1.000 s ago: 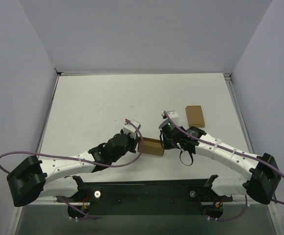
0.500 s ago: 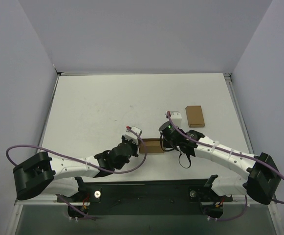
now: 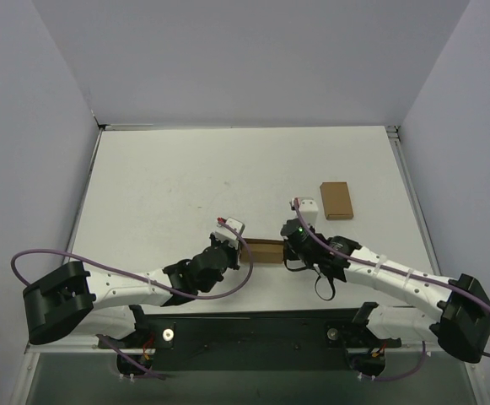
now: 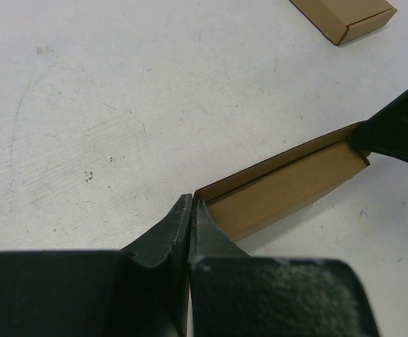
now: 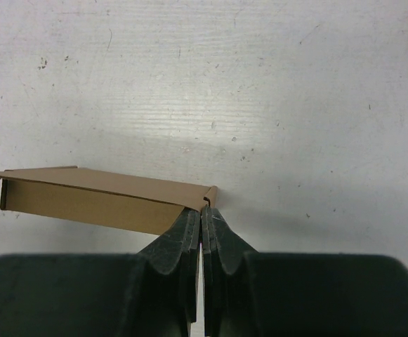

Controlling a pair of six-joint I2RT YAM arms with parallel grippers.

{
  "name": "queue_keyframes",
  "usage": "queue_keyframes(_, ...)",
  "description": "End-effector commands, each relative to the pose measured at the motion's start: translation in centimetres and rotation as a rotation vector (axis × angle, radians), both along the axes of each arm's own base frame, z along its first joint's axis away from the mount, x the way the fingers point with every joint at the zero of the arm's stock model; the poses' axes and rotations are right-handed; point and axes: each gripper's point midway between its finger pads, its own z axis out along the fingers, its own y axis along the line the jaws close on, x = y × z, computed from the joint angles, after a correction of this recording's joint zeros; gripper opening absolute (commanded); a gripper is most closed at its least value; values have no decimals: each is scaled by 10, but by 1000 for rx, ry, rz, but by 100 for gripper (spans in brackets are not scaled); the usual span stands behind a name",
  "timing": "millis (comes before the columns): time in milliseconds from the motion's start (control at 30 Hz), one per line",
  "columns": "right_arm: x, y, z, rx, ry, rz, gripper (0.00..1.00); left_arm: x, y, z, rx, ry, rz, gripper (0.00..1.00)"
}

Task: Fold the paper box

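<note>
The paper box (image 3: 263, 251) is an open brown cardboard box with raised sides lying lengthwise between my two grippers, near the table's front middle. My left gripper (image 3: 239, 247) is shut at its left end. In the left wrist view the fingertips (image 4: 192, 203) close on the box's (image 4: 288, 186) near corner, one finger outside and one over its face. My right gripper (image 3: 286, 250) is shut at the right end. In the right wrist view the tips (image 5: 202, 213) meet on the end edge of the box (image 5: 91, 196), just under a small curled tab (image 5: 209, 196).
A narrower plain brown cardboard rectangle (image 3: 336, 200) lies flat at the back right, also seen in the left wrist view as the same rectangle (image 4: 344, 15). Purple cables loop off both arms. White walls enclose the table (image 3: 169, 177) on three sides.
The left arm has moved only slightly, and its gripper is still at the box's left end. The box has turned from slanted to nearly level. The right gripper shifted slightly right.
</note>
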Motion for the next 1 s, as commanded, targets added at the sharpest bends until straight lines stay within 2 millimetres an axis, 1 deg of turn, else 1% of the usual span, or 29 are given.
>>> queue_keyframes(0, -10, 0, -4, 1, -20, 38, 0, -6, -21, 19, -106, -5, -52, 0)
queue_keyframes(133, -18, -2, -6, -30, -58, 61, 0, -6, -26, 18, -125, 19, -45, 0)
queue_keyframes(167, -19, -5, -7, -36, -61, 52, 0, -6, -28, 20, -137, 24, -44, 0)
queue_keyframes(200, -20, -10, -9, -57, -70, 37, 0, -6, -30, 19, -142, 34, -44, 0)
queue_keyframes(267, -24, -10, -10, -56, -73, 19, 0, -7, -31, 16, -159, 56, -35, 0)
queue_keyframes(300, -24, -15, -12, -75, -80, 1, 0, -7, -31, 15, -168, 62, -31, 0)
queue_keyframes(433, -25, -14, -11, -75, -94, -24, 0, -8, -34, 12, -206, 105, -14, 0)
queue_keyframes(500, -27, -14, -12, -93, -94, -25, 0, -8, -36, 14, -225, 119, -8, 0)
queue_keyframes(633, -27, -8, -7, -104, -114, -28, 0, -8, -37, 2, -222, 163, 22, 0)
queue_keyframes(733, -28, -6, -7, -115, -115, -27, 0, -8, -37, -7, -212, 183, 33, 0)
queue_keyframes(967, -28, -6, -7, -125, -126, -35, 0, -11, -25, -21, -164, 164, 49, 0)
